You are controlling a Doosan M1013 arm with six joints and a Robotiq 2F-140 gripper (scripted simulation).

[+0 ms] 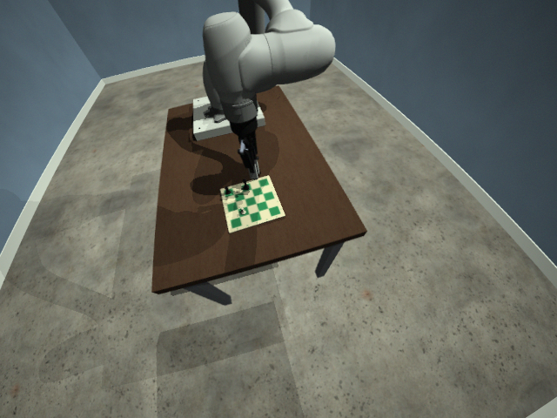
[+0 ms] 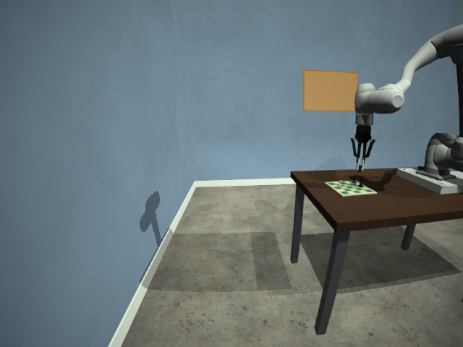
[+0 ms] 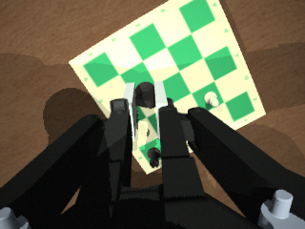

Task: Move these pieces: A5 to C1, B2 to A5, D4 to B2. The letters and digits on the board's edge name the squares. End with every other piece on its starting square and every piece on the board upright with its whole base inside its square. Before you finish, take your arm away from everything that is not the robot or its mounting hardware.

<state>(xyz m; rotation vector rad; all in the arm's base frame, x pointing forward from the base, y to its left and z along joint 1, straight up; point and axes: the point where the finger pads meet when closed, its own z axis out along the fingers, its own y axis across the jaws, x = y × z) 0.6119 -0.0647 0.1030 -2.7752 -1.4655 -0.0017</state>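
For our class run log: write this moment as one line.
gripper: shut on black piece | height: above board | on board: two black pieces, one white piece

board [image 1: 254, 205] on table [image 1: 189, 243]; hand [image 3: 147, 106] above board, gripping piece [image 3: 145, 94]
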